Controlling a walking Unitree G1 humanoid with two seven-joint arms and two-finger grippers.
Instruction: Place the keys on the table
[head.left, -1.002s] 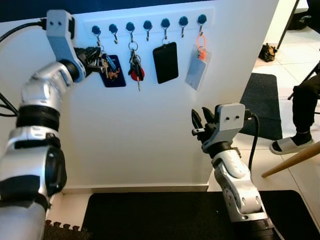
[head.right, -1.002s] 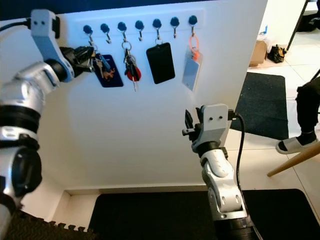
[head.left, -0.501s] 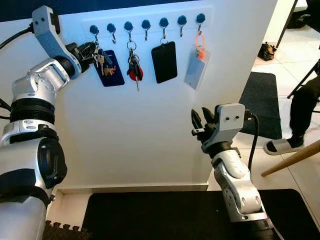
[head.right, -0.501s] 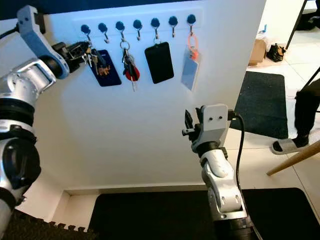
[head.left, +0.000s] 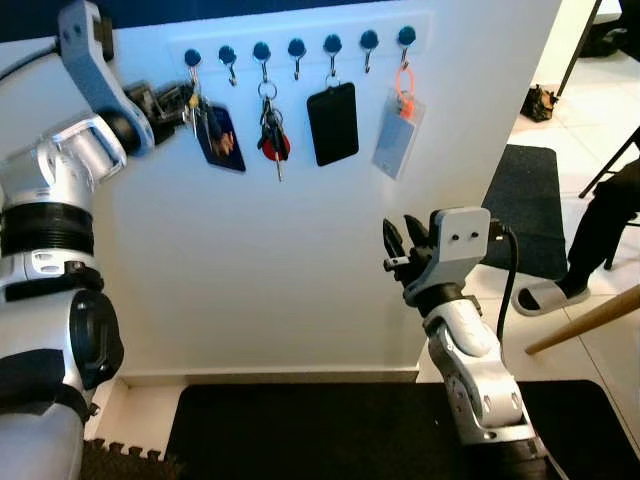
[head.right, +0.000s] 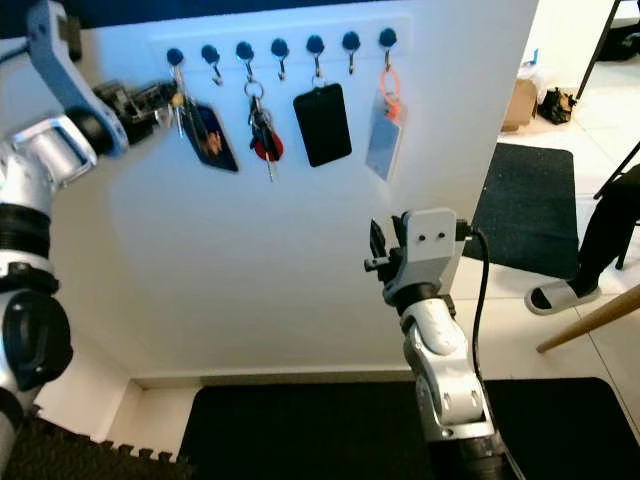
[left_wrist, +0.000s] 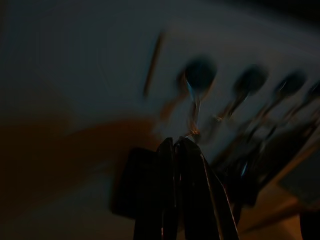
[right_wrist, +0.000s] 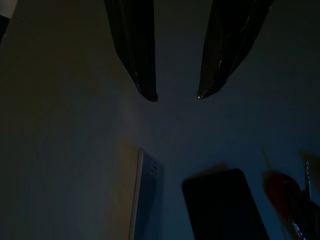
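Home entryway: wall key hooks (head.left: 296, 47), doormat (head.left: 525, 205), tiled floor (head.left: 560, 120).

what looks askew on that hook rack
The blue-tagged keys at the leftmost hook hang slanted, pulled sideways by the left hand shut on them; the red keys, black tag and clear badge hang straight.

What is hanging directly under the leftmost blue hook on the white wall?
Under the leftmost blue hook hangs a bunch of keys with a dark blue tag. The left gripper has its jaws shut on the bunch, covering the key ring, so whether it is on the hook is unclear.
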